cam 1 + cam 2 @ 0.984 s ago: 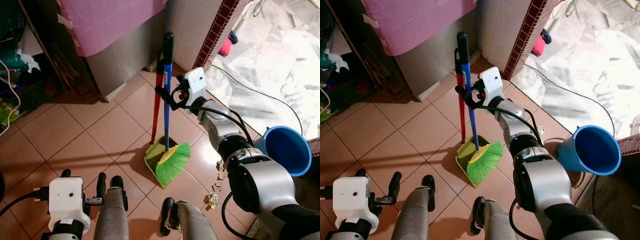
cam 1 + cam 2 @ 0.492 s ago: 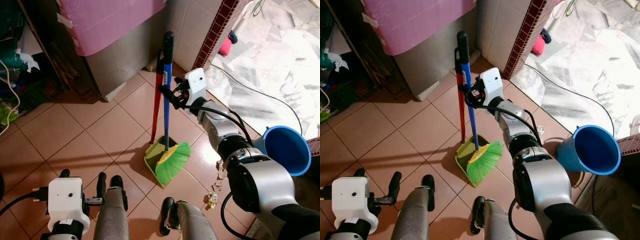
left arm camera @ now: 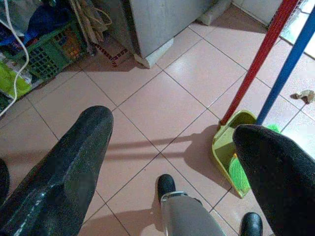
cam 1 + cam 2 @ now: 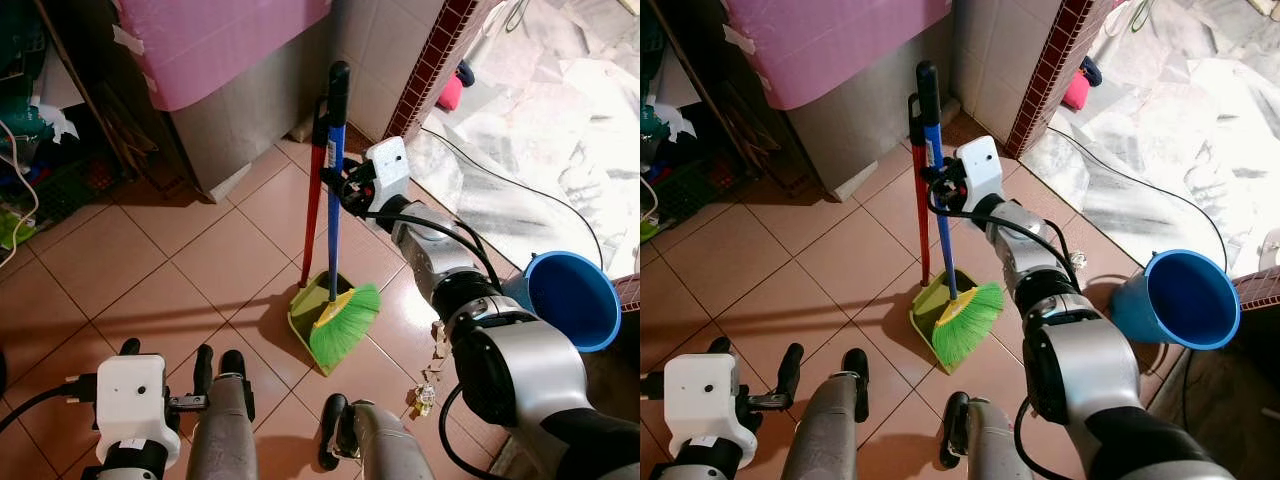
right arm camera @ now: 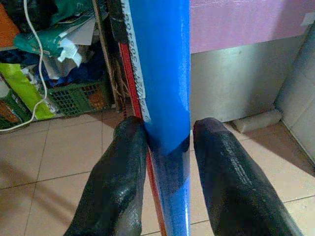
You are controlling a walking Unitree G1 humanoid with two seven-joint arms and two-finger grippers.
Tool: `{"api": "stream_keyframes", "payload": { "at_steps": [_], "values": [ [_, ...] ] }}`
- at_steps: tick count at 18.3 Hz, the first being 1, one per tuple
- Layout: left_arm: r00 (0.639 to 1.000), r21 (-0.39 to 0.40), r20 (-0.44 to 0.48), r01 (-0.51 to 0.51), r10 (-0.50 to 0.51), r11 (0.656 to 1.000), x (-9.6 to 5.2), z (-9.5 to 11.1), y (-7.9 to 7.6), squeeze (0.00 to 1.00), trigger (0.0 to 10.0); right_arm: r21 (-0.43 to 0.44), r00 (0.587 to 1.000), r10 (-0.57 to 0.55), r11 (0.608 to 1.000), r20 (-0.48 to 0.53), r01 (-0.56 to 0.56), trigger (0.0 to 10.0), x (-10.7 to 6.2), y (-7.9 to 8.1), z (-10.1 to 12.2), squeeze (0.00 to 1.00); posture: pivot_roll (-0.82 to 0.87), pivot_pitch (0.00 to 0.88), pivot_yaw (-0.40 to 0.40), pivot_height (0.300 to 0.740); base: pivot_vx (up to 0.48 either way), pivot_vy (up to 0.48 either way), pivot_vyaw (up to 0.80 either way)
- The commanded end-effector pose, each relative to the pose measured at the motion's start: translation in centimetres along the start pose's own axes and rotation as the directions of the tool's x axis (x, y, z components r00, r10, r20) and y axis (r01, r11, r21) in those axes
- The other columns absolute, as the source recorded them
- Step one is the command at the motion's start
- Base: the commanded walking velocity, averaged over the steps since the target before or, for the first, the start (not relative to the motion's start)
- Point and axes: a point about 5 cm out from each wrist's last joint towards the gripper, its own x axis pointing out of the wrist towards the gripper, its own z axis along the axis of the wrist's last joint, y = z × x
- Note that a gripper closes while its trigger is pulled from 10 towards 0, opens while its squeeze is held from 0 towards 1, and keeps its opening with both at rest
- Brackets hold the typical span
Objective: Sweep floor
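Room: terracotta tile floor [image 4: 150,270] in a utility corner, with a steel cabinet [image 4: 255,110] under a pink cloth [image 4: 215,40], a brick-red tiled pillar [image 4: 430,65], and a white and grey marble floor off to the right.
Clutter: a green crate [image 3: 49,54] and cables sit in the shade on the left; a blue bucket [image 4: 570,300] stands near the right arm's elbow.
Debris: pale scraps [image 4: 432,370] lie on the tiles just right of the bristles.
Broom: the blue-handled broom [image 4: 333,190] stands nearly upright by the cabinet corner, its green bristles [image 4: 345,328] resting in the lime dustpan [image 4: 312,315].
Dustpan handle: the red pole [image 4: 316,190] rises just beside the blue one, behind it in the right wrist view.
Right gripper: the right gripper [image 5: 167,142] has the blue shaft between its fingers on the upper half; one finger touches it, the other shows a sliver of gap, so the grip looks not quite clamped.
Left gripper: the left gripper [image 3: 170,162] hangs low over the tiles, fingers spread wide, holding nothing.
Handling: the broom looks light, with a stiff, smooth, glossy shaft that could slip or twist in a loose pinch; the bristles are soft and springy.
Where to hold: probably firm on the blue shaft alone, keeping the red pole out of the pinch, lest the dustpan come along or topple.
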Motion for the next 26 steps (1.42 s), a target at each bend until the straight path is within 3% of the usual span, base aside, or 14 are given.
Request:
{"api": "stream_keyframes", "payload": {
  "at_steps": [1,10,14,19,26],
  "values": [
    [1.000,-0.001,-0.015,-0.008,0.008,1.000,-0.4,0.0,0.0,0.00,10.0,0.013,1.000,-0.004,1.000,-0.025,0.004,0.0,-0.2,-0.1,-0.6,0.00,0.29,0.363,-0.114,0.740,0.000,0.000,0.00],
    [1.000,-0.002,-0.011,-0.004,0.004,1.000,-0.1,-0.1,0.0,0.00,10.0,0.020,0.999,-0.025,0.999,-0.020,0.026,0.0,-0.4,-0.6,-0.4,0.00,0.28,0.350,-0.113,0.740,0.000,0.000,0.00],
    [1.000,-0.004,0.011,0.000,0.000,1.000,0.7,0.2,-0.1,0.00,10.0,0.022,0.998,-0.066,0.998,0.010,0.066,0.0,-1.2,-2.1,0.1,0.00,0.27,0.326,-0.114,0.740,0.000,0.000,0.00],
    [0.999,-0.003,0.049,0.012,-0.011,1.000,2.4,0.5,-0.2,0.00,10.0,0.034,0.992,-0.123,0.992,0.032,0.122,0.0,-2.9,-4.1,-0.3,0.00,0.25,0.277,-0.111,0.740,0.000,0.000,0.00],
    [0.991,-0.012,0.119,0.064,-0.062,0.998,6.2,1.2,-1.2,0.00,10.0,-0.005,0.987,-0.138,0.990,0.083,0.139,0.0,-7.0,-6.1,-1.2,0.00,0.14,0.164,-0.094,0.740,0.000,0.000,0.00]
  ]
}}
